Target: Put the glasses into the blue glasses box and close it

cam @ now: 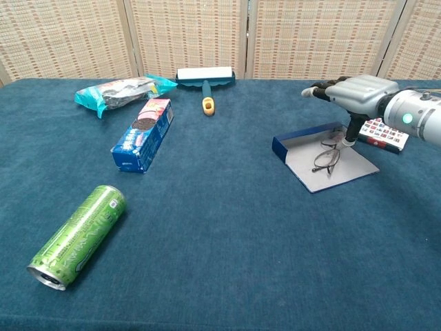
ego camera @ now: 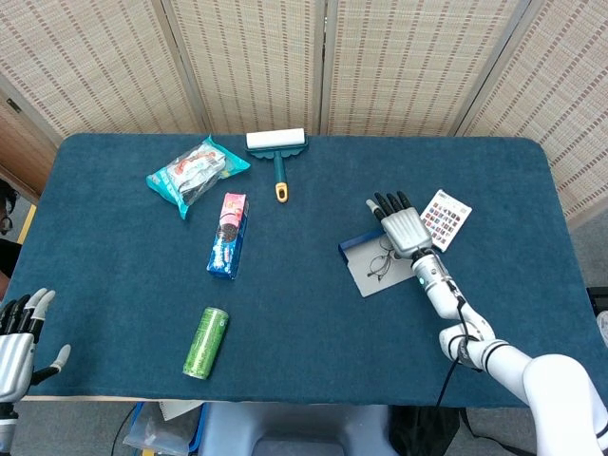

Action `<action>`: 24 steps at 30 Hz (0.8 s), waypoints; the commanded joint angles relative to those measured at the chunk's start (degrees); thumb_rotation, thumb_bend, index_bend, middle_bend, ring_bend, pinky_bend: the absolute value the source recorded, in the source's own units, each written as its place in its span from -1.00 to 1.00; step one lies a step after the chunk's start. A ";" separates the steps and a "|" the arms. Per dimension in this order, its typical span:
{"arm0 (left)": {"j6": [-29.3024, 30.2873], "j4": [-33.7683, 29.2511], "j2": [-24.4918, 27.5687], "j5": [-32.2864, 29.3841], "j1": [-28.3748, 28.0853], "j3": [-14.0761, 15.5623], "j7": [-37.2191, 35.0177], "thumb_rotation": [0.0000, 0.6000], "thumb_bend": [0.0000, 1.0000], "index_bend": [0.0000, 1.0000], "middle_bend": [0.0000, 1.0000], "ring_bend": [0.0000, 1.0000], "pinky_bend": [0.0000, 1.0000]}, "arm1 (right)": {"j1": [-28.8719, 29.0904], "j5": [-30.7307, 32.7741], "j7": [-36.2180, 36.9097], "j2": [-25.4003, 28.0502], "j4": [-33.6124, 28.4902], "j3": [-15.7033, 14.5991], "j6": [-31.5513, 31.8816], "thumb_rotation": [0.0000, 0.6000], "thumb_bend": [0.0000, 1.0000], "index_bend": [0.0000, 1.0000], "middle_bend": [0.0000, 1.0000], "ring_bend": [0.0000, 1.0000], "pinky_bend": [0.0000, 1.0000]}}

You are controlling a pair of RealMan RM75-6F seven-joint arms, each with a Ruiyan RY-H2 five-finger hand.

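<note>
The bench (ego camera: 114, 313) is covered in dark blue cloth, with the blue glasses box (cam: 324, 156) lying open on its right part, grey lining up. The right arm reaches in from the lower right, its forearm sloping up toward the box. The right robot hand (ego camera: 406, 226) hovers palm-down over the far right edge of the box, fingers stretched forward and slightly apart, thumb pointing down toward the lining; it grips nothing. The left robot hand (ego camera: 21, 334) shows at the bench's near left corner, fingers spread upward and apart, holding nothing. The glasses (cam: 326, 156) lie on the grey lining just below the right hand; whether the thumb touches them is hard to tell.
</note>
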 commanded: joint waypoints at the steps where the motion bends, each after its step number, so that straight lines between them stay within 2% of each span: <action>1: -0.04 -0.03 0.02 -0.21 0.06 0.00 0.13 1.00 -0.38 -0.93 -1.00 -1.00 -1.00 | 0.98 0.55 -0.07 -1.73 1.95 0.33 -1.10 1.00 -0.77 -1.00 -1.00 -1.00 -1.00; 15: -0.01 0.89 0.12 -0.92 0.47 0.03 -0.80 1.00 -0.39 -0.93 -1.00 -1.00 -1.00 | 4.77 2.11 -1.35 -8.18 9.75 2.61 -1.93 1.00 -0.77 -1.00 -1.00 -1.00 -1.00; 24: -0.13 1.12 0.09 -0.94 0.30 -0.14 -1.14 1.00 -0.39 -0.93 -1.00 -1.00 -1.00 | 5.75 2.95 -1.51 -9.72 11.58 3.51 -2.33 1.00 -0.77 -1.00 -1.00 -1.00 -1.00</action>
